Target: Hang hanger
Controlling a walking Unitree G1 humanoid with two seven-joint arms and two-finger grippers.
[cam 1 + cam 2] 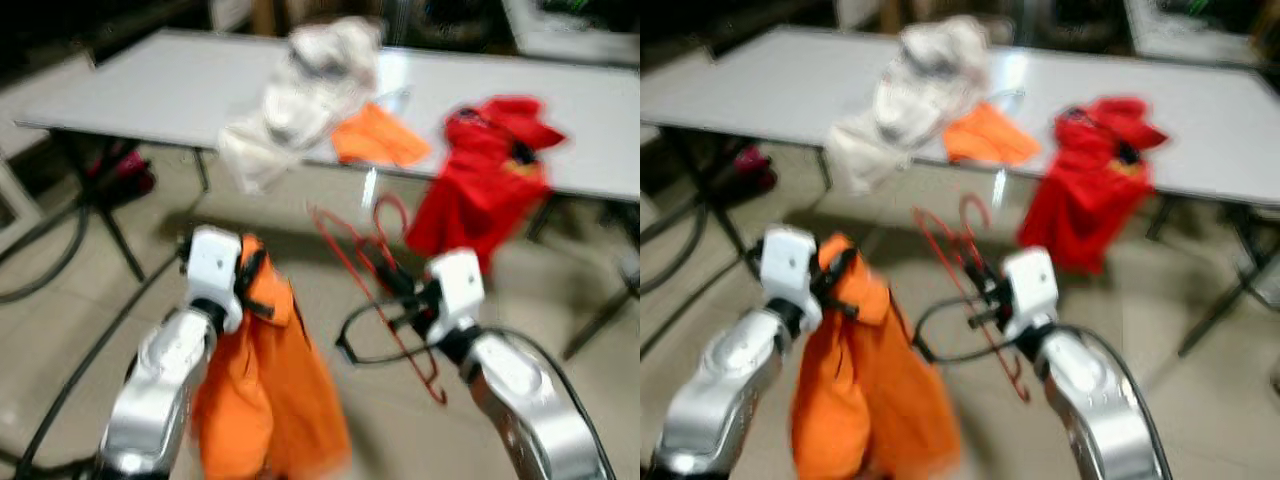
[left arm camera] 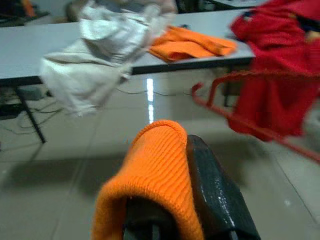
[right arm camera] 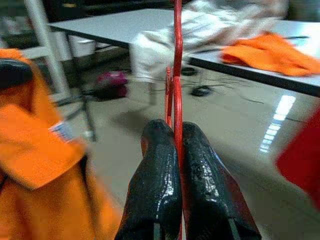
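Looking through the left eye view, I see my right gripper clamped on a red wire hanger, held in the air below the near edge of the grey tabletop. Its long axis runs diagonally from upper left down to lower right, hook end up toward the tabletop (everything is blurred). My left gripper grips an orange garment that hangs down toward the tiled floor. On the tabletop lie a white garment, an orange cloth and a red garment drooping over the edge.

From the left wrist, orange knit wraps one black finger.

From the right wrist, both fingers pinch the hanger's wire, which runs straight away from them.
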